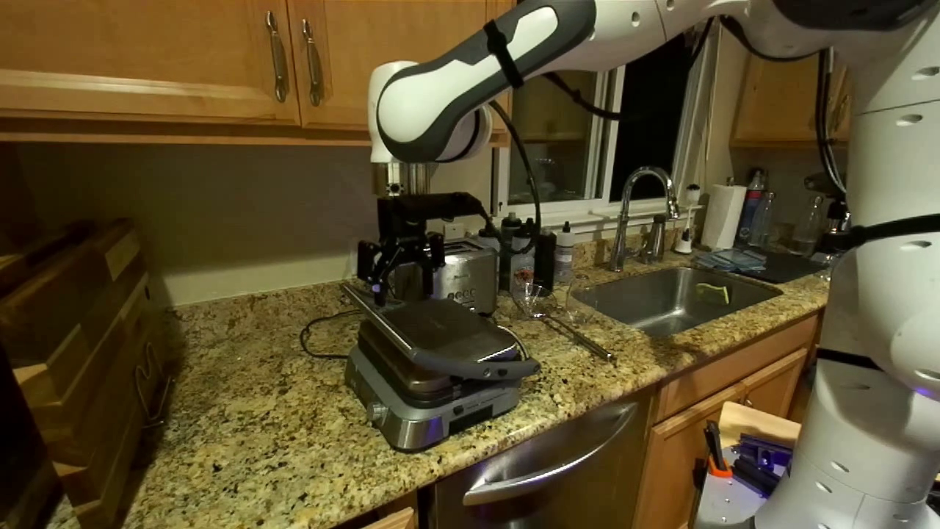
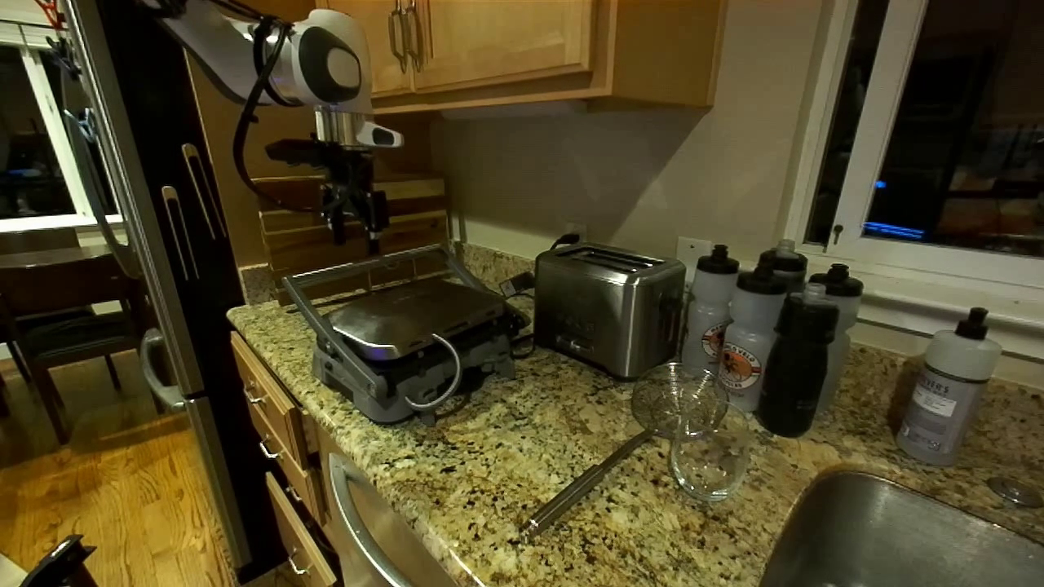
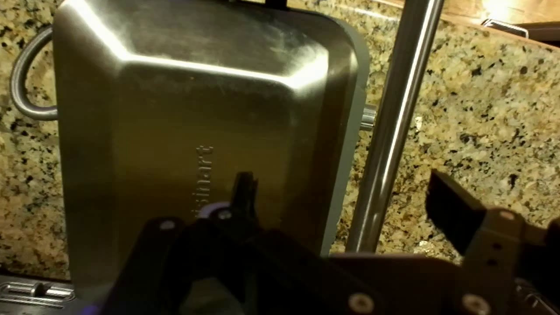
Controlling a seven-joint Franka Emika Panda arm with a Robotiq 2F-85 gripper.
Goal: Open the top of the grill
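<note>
Jaws of the black two-fingered gripper (image 3: 348, 192): spread wide, released, with blunt dark fingertips (image 3: 455, 212) well apart. Between them in the wrist view, the shiny round steel bar of a grey U-shaped handle (image 3: 393, 127), with a visible gap on either side. In an exterior view, downward fingers (image 2: 378, 214) just above that bar. Overhead, a smooth white robot arm (image 1: 455, 103) with dark-grey trim. On the speckled tan-and-black granite counter (image 1: 250, 411), a squarish silver-grey contact grill (image 1: 433, 393), with its flat dark metal lid (image 1: 444, 330) down over the base. On top of that lid in the wrist view, raised letters ending in "sinart", partly hidden by the gripper. Beside the lid, at the wrist view's left, a bent steel loop (image 3: 18, 83). Beyond the grill and to its right in both exterior views, a boxy brushed-steel toaster (image 2: 608, 314). Right of the toaster, a cluster of clear and black plastic squeeze bottles (image 2: 738, 371); on their near side, a rounded clear glass (image 2: 710, 461). Farther right again, a sunken stainless-steel sink (image 1: 661, 312).
</note>
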